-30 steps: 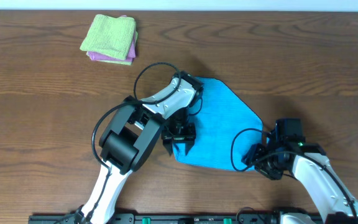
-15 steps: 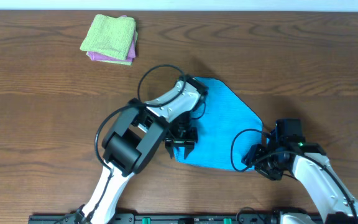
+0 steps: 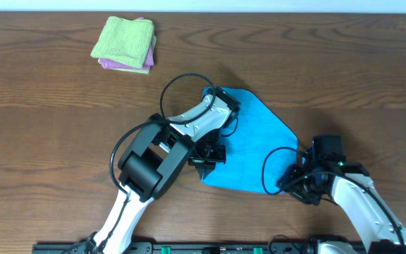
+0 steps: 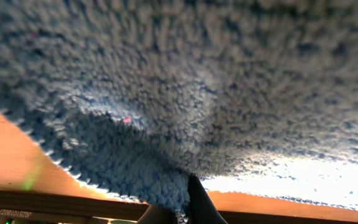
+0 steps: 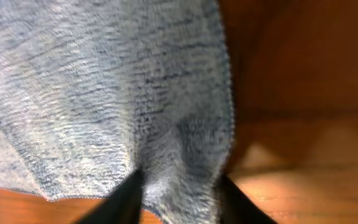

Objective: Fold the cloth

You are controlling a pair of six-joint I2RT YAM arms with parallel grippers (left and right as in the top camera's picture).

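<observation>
Centrally, the cloth (image 3: 256,141) lies spread on the wood surface (image 3: 48,106), its near-left edge pinched in the left claw (image 3: 206,156), whose fingers (image 4: 199,202) are pressed together on the terry. The right claw (image 5: 179,193) straddles the near-right corner, fingers (image 5: 120,199) either side of a bunched fold; whether it clamps cannot be told. Bare wood stretches wide on the left, far and right sides. 2 folded items, a green cloth (image 3: 124,37) atop a pink cloth (image 3: 111,65), sit well apart at far left. Only the left wrist view shows the edge raised off the wood and a printed strip (image 4: 11,213), too small to read; overhead hides the left grip.
</observation>
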